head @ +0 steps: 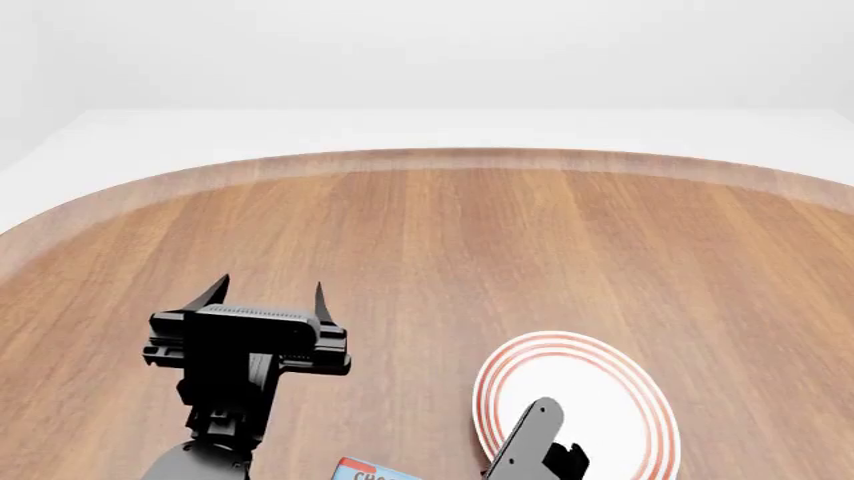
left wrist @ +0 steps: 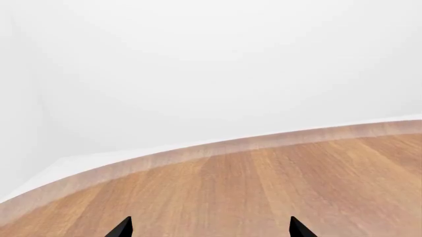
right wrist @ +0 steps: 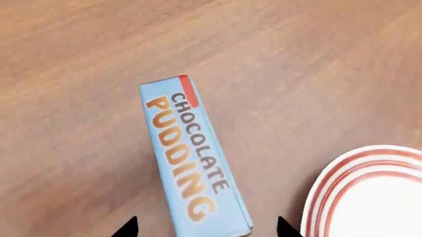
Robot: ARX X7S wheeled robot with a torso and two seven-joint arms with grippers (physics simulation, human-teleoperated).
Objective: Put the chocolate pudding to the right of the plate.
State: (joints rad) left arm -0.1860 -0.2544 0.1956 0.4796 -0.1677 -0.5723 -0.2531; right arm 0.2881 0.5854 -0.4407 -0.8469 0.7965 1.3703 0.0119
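The table looks like matt brown wood with long grain (paler at its rim). The chocolate pudding carton looks like smooth printed card. The plate is smooth and white with red rings. The left gripper is matt black.

Table: a round wooden tabletop, lit evenly.
Surround: plain white floor and walls seen toward 12 o'clock.

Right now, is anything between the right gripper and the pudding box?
Nothing visible. The right gripper hangs open above the chocolate pudding, its fingertips either side of the box's near end. The plate lies off to one side, apart from the box.
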